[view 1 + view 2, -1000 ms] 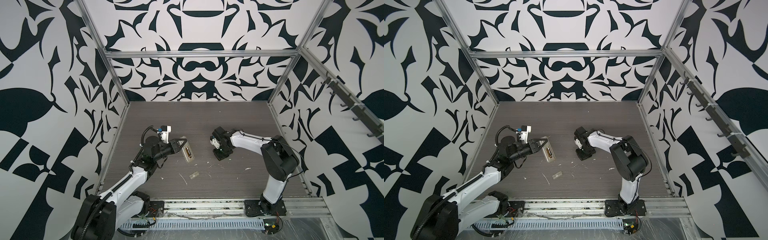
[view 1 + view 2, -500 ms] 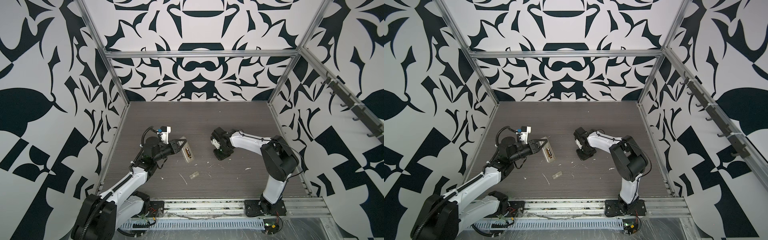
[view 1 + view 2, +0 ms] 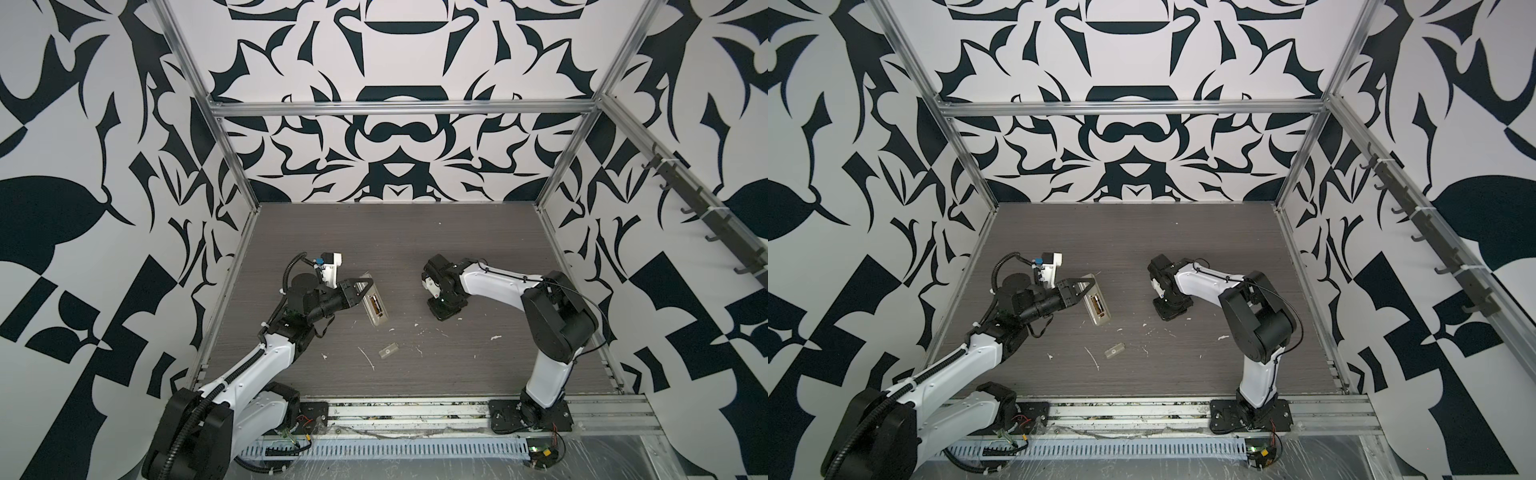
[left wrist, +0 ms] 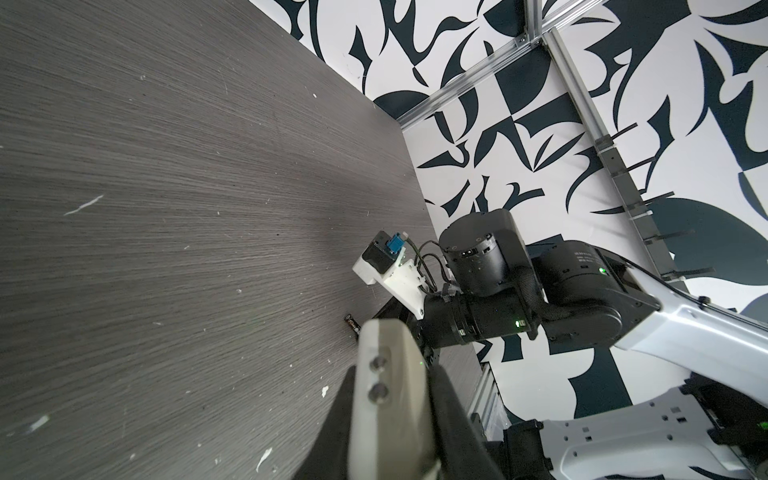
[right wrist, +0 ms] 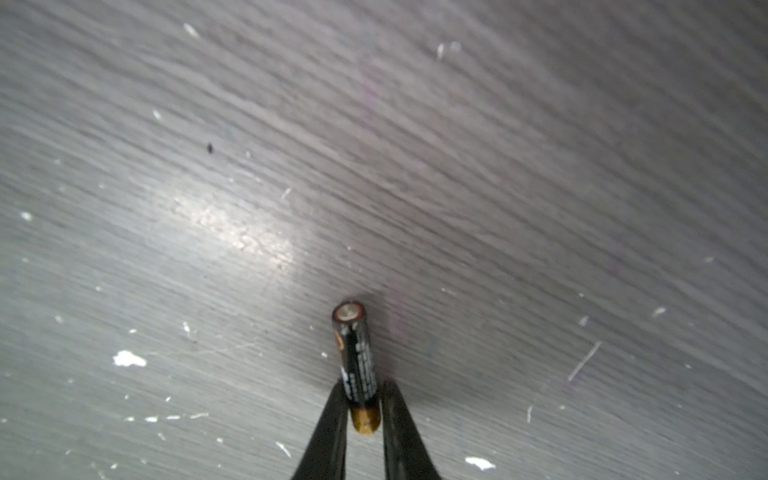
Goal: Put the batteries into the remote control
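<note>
My left gripper [image 3: 365, 289] [image 4: 392, 374] is shut on the white remote control [image 3: 374, 305] [image 3: 1098, 309] [image 4: 388, 399], holding it tilted above the table. Its open battery recess faces up, with brownish parts inside. My right gripper [image 3: 444, 311] [image 5: 363, 399] points down at the table on the right. It is shut on the brass-coloured end of one dark battery [image 5: 355, 353], whose other end tilts up off the table. In the left wrist view that battery [image 4: 352, 322] shows beyond the remote's end. Any other battery is out of view.
A small translucent cover piece [image 3: 387, 351] [image 3: 1114, 350] lies on the grey wood-grain table [image 3: 478, 374] toward the front, between the arms. White flecks are scattered around it. Patterned walls and aluminium frame posts enclose the table on three sides.
</note>
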`<state>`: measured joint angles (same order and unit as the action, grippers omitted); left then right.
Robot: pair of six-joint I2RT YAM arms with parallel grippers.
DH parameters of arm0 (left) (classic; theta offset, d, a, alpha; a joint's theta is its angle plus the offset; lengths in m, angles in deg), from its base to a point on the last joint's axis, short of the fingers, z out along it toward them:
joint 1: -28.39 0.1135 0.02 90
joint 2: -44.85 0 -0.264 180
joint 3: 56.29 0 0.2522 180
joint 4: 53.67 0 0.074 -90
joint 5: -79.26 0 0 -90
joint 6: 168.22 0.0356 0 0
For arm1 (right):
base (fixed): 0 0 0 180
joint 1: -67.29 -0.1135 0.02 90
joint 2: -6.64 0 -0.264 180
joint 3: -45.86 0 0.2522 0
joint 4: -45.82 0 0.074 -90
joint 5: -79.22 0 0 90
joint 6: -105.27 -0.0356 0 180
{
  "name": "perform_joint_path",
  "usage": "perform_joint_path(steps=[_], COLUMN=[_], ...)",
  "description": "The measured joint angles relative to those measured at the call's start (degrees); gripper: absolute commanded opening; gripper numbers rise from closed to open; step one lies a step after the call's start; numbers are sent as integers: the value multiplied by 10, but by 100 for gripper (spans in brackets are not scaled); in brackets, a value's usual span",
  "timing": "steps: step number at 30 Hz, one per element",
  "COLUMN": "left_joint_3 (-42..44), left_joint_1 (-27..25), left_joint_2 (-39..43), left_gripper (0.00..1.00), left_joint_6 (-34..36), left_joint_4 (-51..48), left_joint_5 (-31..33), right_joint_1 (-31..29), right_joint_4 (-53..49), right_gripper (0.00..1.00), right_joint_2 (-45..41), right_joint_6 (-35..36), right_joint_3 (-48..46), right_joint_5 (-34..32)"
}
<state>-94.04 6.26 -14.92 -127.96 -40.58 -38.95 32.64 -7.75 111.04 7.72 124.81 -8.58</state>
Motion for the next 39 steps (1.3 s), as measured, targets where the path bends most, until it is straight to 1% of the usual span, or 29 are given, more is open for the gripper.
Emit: perform_joint_path(steps=[8,14,19,24,28,35,39], left_joint_3=[0,0,0,0,0,-1,-11], left_joint_1=[0,0,0,0,0,0,0], left_joint_2=[-8,-11,-11,-12,-8,31,36], left_gripper=[0,0,0,0,0,0,0], left_joint_6=[0,0,-3,-6,-1,11,20], left_joint_4=[0,0,0,0,-15,-46,-67], left_joint_5=[1,3,10,14,16,17,16], right_joint_1=[-1,-3,-18,-26,-26,-33,-42], right_joint_4=[5,27,50,70,79,74,66], right_gripper=[9,7,6,5,4,4,4], right_joint_2=[-4,-21,-62,-106,-125,-162,-188], right_joint_6=[1,2,12,20,20,4,-6], right_joint_3=[-4,-25,-56,-63,-63,-62,-60], right_joint_5=[-3,3,26,43,53,61,61])
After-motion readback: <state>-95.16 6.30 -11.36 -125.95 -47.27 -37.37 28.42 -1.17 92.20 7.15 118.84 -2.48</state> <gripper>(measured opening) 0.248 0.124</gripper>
